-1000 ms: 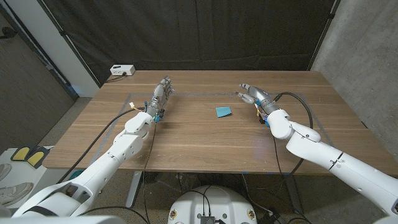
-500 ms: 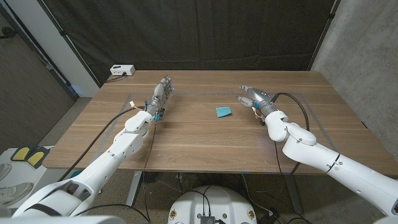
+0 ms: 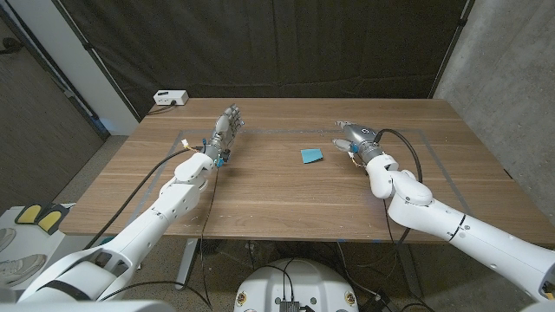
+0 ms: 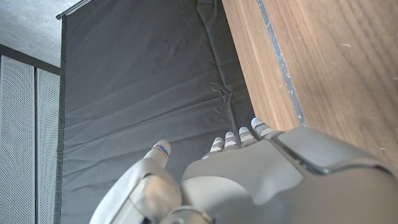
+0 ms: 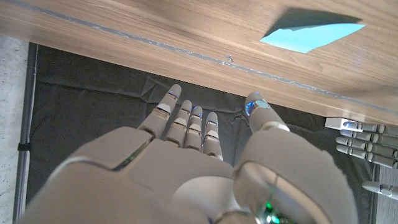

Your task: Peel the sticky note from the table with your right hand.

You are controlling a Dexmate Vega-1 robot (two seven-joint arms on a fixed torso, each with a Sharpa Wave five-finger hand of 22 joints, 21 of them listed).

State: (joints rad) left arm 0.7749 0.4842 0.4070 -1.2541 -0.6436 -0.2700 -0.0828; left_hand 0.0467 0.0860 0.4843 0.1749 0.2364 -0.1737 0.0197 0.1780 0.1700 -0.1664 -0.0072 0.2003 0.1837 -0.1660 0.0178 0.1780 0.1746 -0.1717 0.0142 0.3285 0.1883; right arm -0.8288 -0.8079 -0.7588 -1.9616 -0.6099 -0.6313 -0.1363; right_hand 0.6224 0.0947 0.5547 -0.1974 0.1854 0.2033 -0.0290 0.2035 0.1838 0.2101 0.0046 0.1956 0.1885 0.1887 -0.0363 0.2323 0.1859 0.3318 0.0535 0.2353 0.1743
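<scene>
A small blue sticky note lies on the wooden table near its middle, and it shows as a blue patch in the right wrist view. My right hand hovers just to the right of the note, apart from it, fingers spread and holding nothing. In its own wrist view the right hand reaches toward the table's far edge with thumb apart. At the left of the table, my left hand stands with fingers extended, empty; it also appears as the left hand from its wrist camera.
A white box sits at the table's far left corner. Faint tape lines mark a rectangle on the wood. A black curtain hangs behind the table. My left hand's fingers show in the right wrist view.
My right hand has drifted slightly leftward and turned toward the sticky note. The note and the left hand have not moved.
</scene>
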